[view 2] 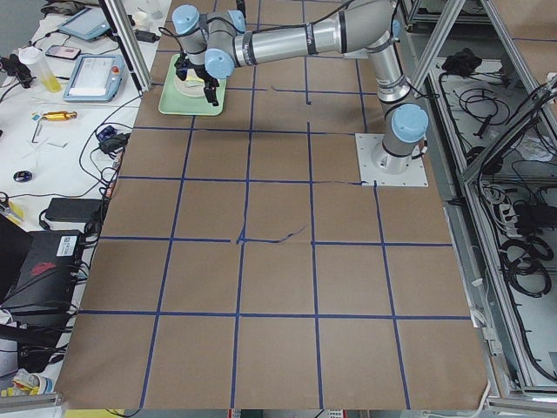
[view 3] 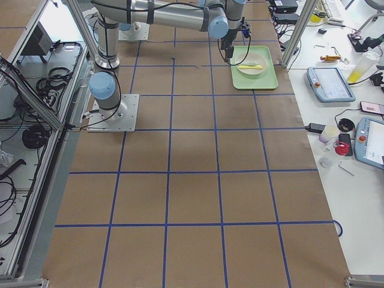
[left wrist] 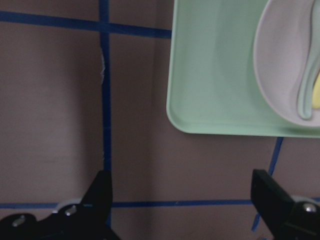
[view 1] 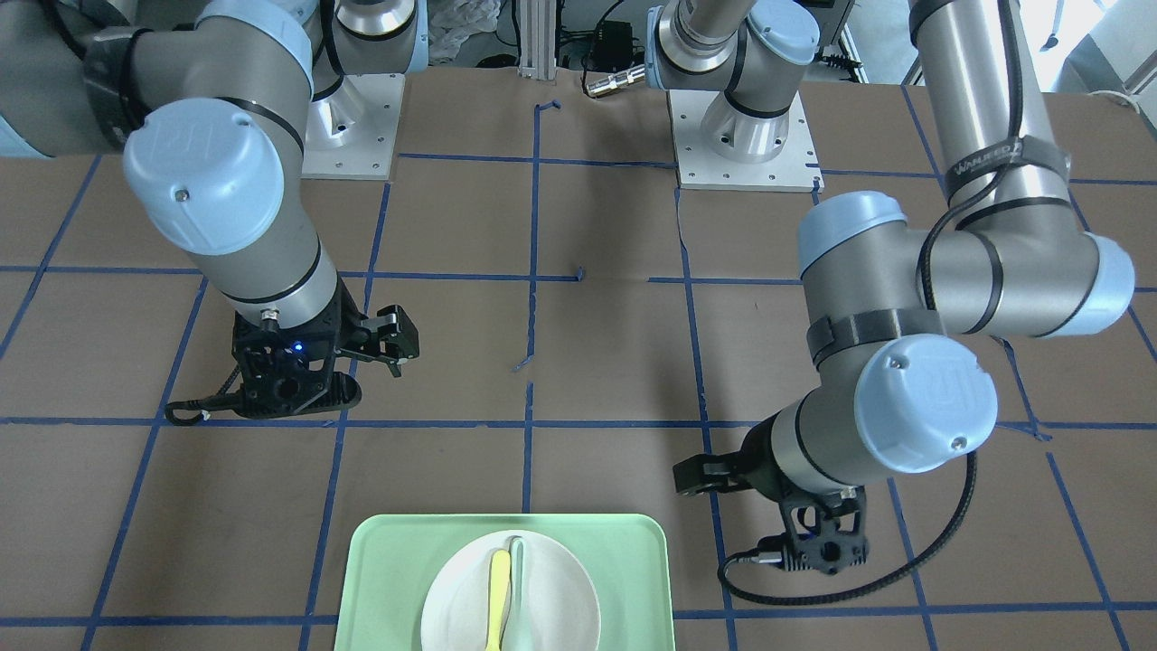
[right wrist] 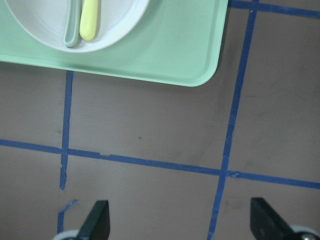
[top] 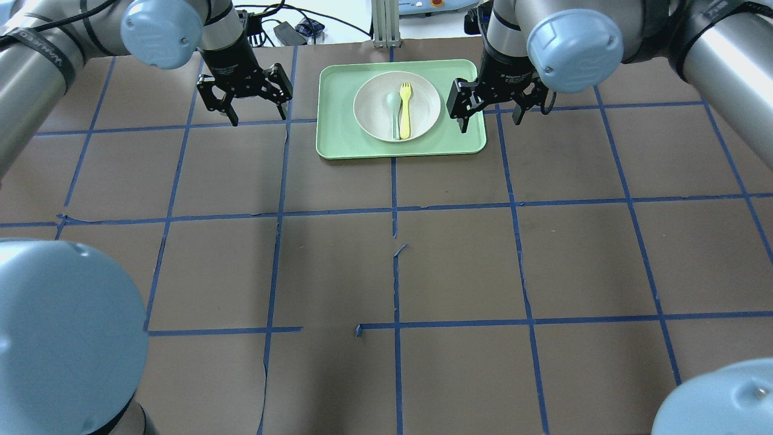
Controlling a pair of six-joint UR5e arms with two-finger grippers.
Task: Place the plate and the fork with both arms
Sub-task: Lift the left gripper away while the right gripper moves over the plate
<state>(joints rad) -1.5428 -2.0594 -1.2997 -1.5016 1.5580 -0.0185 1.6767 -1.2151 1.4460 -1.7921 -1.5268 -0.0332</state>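
The off-white plate [top: 426,103] lies on the mint-green tray [top: 338,133] at the far middle of the table. The yellow fork [top: 405,112] lies in the plate beside a pale spoon [top: 394,109]. My left gripper [top: 258,118] is open and empty, hovering left of the tray, apart from it. My right gripper [top: 490,124] is open and empty short of the tray's near edge. The left wrist view shows the tray's corner [left wrist: 220,75], the plate [left wrist: 280,65] and open fingers [left wrist: 100,200]. The right wrist view shows the fork [right wrist: 90,20] and plate [right wrist: 120,25] ahead of the open gripper [right wrist: 180,215].
The table is brown paper with a blue tape grid [top: 395,208]. The two arm bases [view 1: 746,136] stand at the robot's side. Beyond the tray's far edge are an aluminium post [top: 381,24] and cables. Tablets and tools lie on a side bench [view 3: 327,84].
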